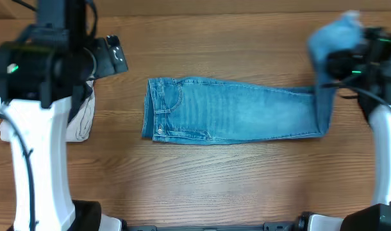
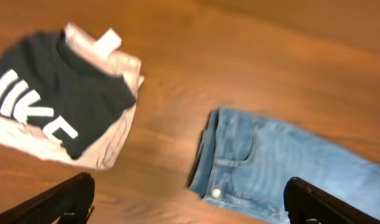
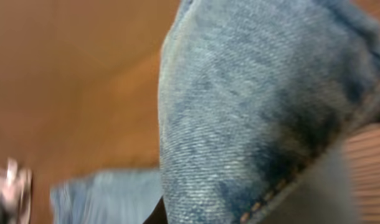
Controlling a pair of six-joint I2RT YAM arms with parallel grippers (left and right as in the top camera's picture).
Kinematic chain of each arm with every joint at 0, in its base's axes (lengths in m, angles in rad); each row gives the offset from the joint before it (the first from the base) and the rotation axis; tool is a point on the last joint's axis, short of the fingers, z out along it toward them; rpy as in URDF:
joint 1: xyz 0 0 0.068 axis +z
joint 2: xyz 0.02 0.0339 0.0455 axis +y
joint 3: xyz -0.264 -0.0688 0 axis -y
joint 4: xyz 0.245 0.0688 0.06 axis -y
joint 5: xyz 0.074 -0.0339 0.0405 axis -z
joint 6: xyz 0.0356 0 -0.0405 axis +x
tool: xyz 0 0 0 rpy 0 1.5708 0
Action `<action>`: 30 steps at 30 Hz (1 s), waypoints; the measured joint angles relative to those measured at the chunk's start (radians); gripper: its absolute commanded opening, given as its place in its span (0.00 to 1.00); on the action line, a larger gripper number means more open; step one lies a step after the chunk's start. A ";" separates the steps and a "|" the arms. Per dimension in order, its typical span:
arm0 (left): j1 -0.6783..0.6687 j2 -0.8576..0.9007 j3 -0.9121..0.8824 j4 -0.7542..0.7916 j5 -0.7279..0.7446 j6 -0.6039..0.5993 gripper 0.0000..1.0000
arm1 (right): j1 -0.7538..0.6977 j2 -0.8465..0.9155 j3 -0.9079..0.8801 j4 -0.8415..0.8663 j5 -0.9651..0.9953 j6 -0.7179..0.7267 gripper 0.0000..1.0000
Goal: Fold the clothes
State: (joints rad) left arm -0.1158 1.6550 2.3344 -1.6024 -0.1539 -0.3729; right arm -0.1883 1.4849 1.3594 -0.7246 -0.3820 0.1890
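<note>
Light-blue jeans (image 1: 234, 115) mid-frame on surface (image 1: 215, 186), folded lengthwise, waistband left. Leg ends raised upper right, clamped in closed right tool (image 1: 340, 64). Left tool (image 2: 190, 186) spread wide, empty. NIKE top (image 2: 47, 102) on beige garment (image 2: 118, 134), upper left of left-wrist view.

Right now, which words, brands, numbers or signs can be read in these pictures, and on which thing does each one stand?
"NIKE": large white letters on the black top; the first letter is cut by the picture's edge.
The white tag next to the top: blurred, nothing readable.
The button on the jeans: too small to read.
No other text shows in any view.
</note>
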 measured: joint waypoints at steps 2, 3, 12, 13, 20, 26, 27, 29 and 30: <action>0.000 -0.005 0.097 -0.030 0.000 0.008 1.00 | 0.126 0.023 0.000 -0.033 0.048 -0.014 0.04; 0.000 -0.005 0.130 -0.045 0.000 0.010 1.00 | 0.172 0.035 0.000 -0.037 0.066 -0.026 0.04; 0.000 -0.005 0.190 -0.076 0.011 0.019 1.00 | 0.478 0.211 -0.015 -0.062 0.199 -0.051 0.04; 0.000 -0.005 0.190 -0.076 0.011 0.022 1.00 | 0.500 0.229 -0.016 -0.062 0.207 -0.051 0.04; 0.000 -0.005 0.190 -0.075 0.011 0.036 1.00 | 0.592 0.271 -0.021 -0.016 0.237 -0.018 0.04; 0.000 -0.005 0.190 -0.078 0.011 0.037 1.00 | 0.594 0.266 -0.021 0.012 0.297 -0.007 0.04; 0.000 -0.005 0.189 -0.078 0.011 0.037 1.00 | 0.595 0.263 -0.021 0.017 0.301 -0.007 0.04; 0.000 -0.005 0.190 -0.077 0.011 0.037 1.00 | 0.601 0.260 -0.021 0.013 0.305 -0.007 0.04; 0.000 -0.005 0.190 -0.077 0.011 0.036 1.00 | 0.607 0.260 -0.021 0.012 0.304 -0.007 0.04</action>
State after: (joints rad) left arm -0.1158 1.6505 2.5240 -1.6794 -0.1425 -0.3367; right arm 0.4183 1.7447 1.3384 -0.7124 -0.0776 0.1818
